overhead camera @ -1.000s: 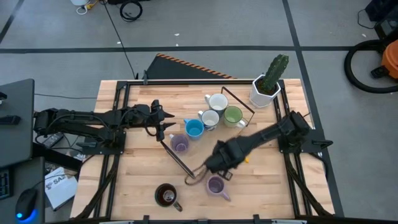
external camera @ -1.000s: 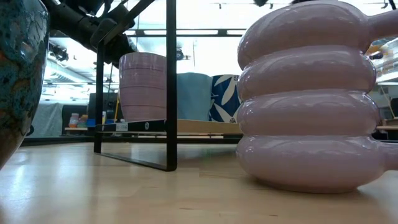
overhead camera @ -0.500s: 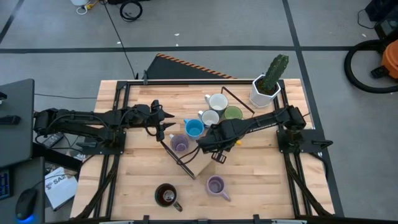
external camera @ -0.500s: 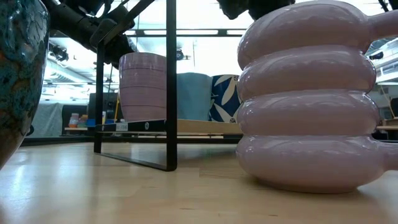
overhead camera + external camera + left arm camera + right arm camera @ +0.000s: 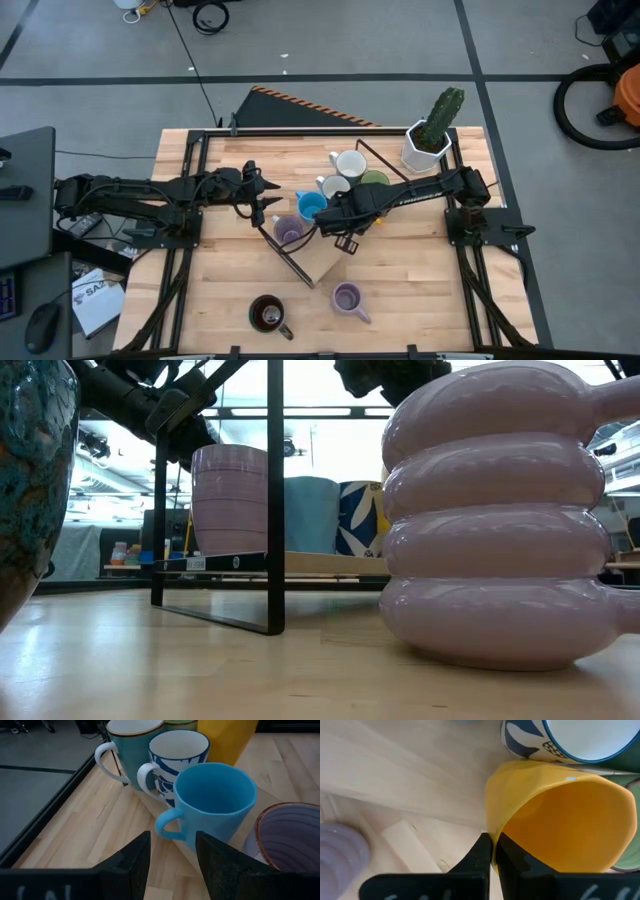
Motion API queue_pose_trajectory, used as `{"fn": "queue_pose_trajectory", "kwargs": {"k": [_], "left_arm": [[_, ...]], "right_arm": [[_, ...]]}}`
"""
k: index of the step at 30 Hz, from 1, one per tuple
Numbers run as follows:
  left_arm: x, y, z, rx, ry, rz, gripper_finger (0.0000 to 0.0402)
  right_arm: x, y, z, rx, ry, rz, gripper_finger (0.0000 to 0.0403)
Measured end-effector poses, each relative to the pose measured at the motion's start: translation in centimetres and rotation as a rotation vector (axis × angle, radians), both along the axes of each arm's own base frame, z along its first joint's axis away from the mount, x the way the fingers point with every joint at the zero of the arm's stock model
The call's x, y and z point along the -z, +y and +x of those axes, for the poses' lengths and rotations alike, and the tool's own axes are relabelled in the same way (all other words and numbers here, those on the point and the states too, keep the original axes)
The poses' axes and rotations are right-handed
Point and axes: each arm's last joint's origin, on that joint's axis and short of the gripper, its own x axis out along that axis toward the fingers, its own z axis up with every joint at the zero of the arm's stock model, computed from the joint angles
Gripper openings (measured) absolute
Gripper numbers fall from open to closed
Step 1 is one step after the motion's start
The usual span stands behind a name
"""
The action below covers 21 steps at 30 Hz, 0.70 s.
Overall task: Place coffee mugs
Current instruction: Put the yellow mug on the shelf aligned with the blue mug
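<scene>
Overhead view of a wooden desk (image 5: 220, 300). At 9 o'clock the left gripper (image 5: 172, 852) waits with fingers spread, empty, facing a bright blue mug (image 5: 212, 802). Just beside it stand a blue-patterned white mug (image 5: 172, 760), a pale teal mug (image 5: 131, 742) and a lilac ribbed mug (image 5: 290, 837). At centre the right gripper (image 5: 493, 851) pinches the rim of a yellow-orange mug (image 5: 560, 822), held beside the cluster. At 6 o'clock sit a dark mug (image 5: 267, 314) and a lilac ringed mug (image 5: 347, 298)

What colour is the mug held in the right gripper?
Yellow-orange, inside and out. The right gripper pinches the mug by its rim; it shows best in the right wrist view.
</scene>
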Motion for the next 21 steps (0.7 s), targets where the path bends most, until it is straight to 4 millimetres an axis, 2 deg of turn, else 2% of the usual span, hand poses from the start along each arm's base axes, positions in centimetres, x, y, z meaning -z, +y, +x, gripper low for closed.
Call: {"fn": "queue_pose_trajectory", "kwargs": {"k": [13, 21], "left_arm": [[0.0, 0.0, 0.0, 0.000, -0.001, 0.000, 0.0162], [0.0, 0.0, 0.0, 0.000, -0.002, 0.000, 0.0162]], "right_arm": [[0.0, 0.1, 0.1, -0.001, -0.009, 0.022, 0.0018], [1.9, 0.0, -0.2, 0.023, 0.058, 0.060, 0.0018]]}}
